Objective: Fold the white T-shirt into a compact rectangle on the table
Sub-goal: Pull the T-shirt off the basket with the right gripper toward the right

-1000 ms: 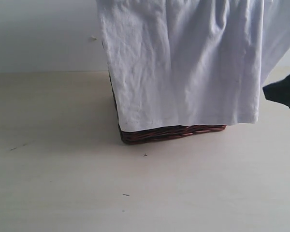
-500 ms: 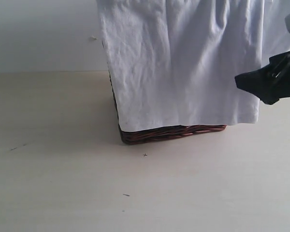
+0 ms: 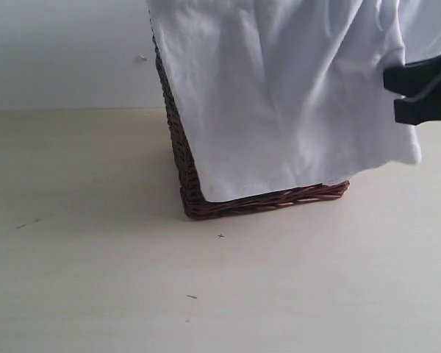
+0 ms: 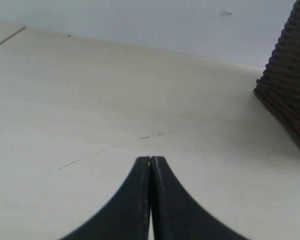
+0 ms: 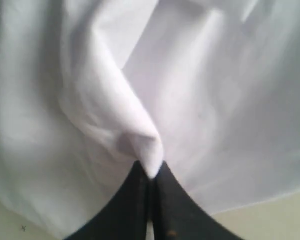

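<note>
I am pinching a fold of the white T-shirt (image 3: 279, 95) in my right claw (image 5: 151, 172), jaws closed tight on cloth at the shirt's right side. The shirt is hanging draped over the wicker basket (image 3: 264, 202) on the table (image 3: 95, 279), not lying flat. My left claw (image 4: 151, 160) is hovering closed and empty on the left. I judge this the pulling-off step; next calls for drawing the shirt clear and spreading it on the near table.

dark wicker basket (image 3: 185, 180), pale wall (image 3: 59, 51)
</note>
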`<state>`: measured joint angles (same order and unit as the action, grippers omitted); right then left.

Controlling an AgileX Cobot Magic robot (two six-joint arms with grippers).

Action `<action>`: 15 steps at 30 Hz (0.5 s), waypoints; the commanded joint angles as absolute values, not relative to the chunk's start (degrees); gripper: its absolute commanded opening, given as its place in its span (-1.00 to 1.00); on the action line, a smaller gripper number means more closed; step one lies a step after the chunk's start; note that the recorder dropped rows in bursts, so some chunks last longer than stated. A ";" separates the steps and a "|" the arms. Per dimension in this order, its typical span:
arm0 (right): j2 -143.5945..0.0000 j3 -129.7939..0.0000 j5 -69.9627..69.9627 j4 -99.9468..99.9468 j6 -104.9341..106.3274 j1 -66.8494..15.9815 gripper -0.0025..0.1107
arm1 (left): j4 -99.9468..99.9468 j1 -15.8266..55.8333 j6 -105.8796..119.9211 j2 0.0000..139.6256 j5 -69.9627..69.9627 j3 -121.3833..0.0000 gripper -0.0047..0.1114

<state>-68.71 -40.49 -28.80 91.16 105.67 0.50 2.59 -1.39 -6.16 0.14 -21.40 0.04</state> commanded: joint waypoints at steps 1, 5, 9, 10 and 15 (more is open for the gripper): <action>-62.07 -40.37 -35.39 99.95 116.98 0.66 -0.96 | 2.91 -1.02 -6.16 0.00 -21.12 0.00 -0.92; -60.68 -42.88 -49.24 99.95 120.93 0.66 -0.96 | 2.91 -1.13 -6.16 0.00 -21.12 0.00 -0.92; -59.38 -47.87 -52.04 99.95 120.77 0.66 -0.96 | 2.91 -1.13 -6.16 0.00 -21.12 0.00 -0.92; -58.88 -49.56 -50.09 99.95 120.77 0.66 -0.96 | 2.91 -1.13 -6.16 0.00 -21.12 0.00 -0.92; -57.37 -58.86 -35.16 99.95 120.77 0.66 -0.96 | 2.91 -1.13 -6.16 0.00 -21.12 0.00 -0.92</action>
